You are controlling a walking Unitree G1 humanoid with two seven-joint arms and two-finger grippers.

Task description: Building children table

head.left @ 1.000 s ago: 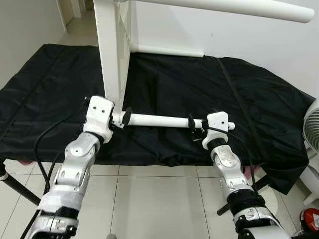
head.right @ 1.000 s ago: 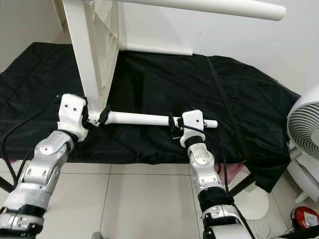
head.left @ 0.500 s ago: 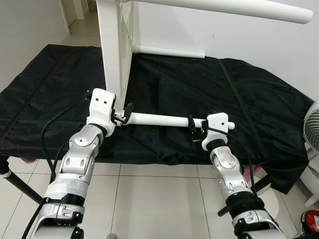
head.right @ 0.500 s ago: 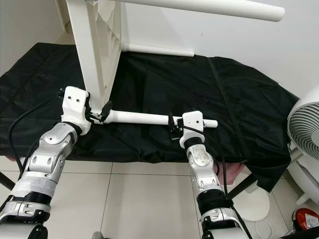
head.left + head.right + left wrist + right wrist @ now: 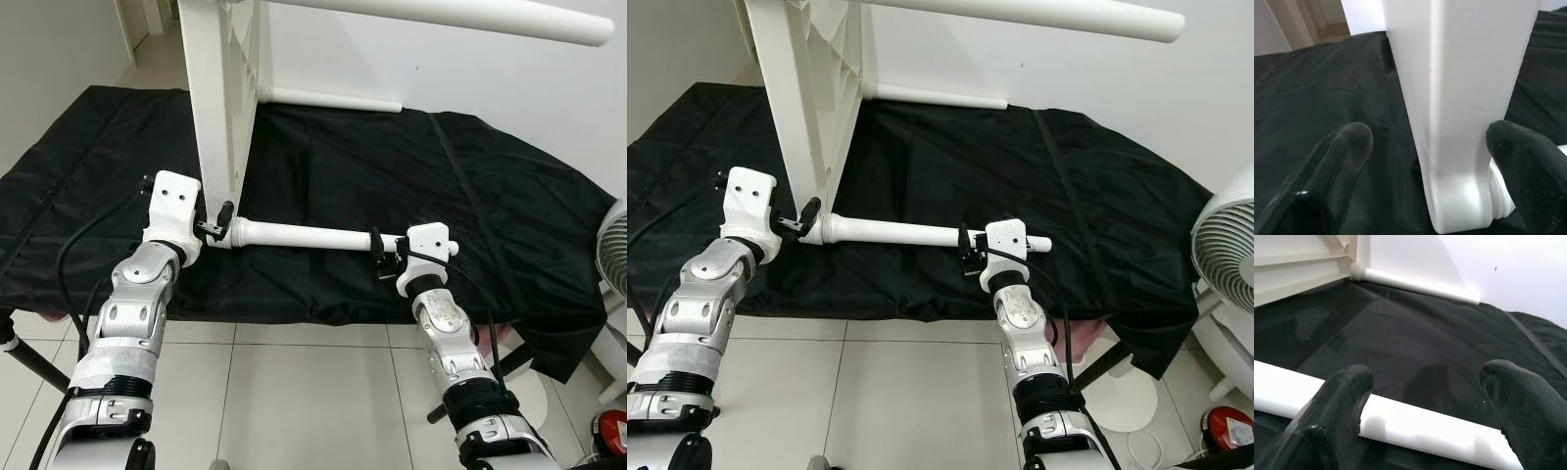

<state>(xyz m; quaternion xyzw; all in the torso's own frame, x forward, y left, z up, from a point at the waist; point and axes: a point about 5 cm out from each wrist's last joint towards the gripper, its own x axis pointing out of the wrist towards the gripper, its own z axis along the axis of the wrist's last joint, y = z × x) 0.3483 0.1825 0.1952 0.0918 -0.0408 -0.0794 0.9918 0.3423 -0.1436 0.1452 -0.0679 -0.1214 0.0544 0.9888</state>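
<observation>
Left gripper [image 5: 217, 221]: fingers spread wide, straddling the lower corner of the white tabletop panel [image 5: 220, 98]; contact cannot be judged. Right gripper [image 5: 384, 253]: fingers likewise spread, the white table leg [image 5: 304, 235] lying across the gap between them, not pinched.

Leg: smooth, glossy cylinder with a ribbed collar at its 9 o'clock end, where it meets the panel corner. Long axis runs roughly 9 to 3 o'clock, free end slightly nearer the robot.

Panel: flat, hard white slab standing on edge on the wrinkled black cloth [image 5: 411, 186], rising toward 12 o'clock.
</observation>
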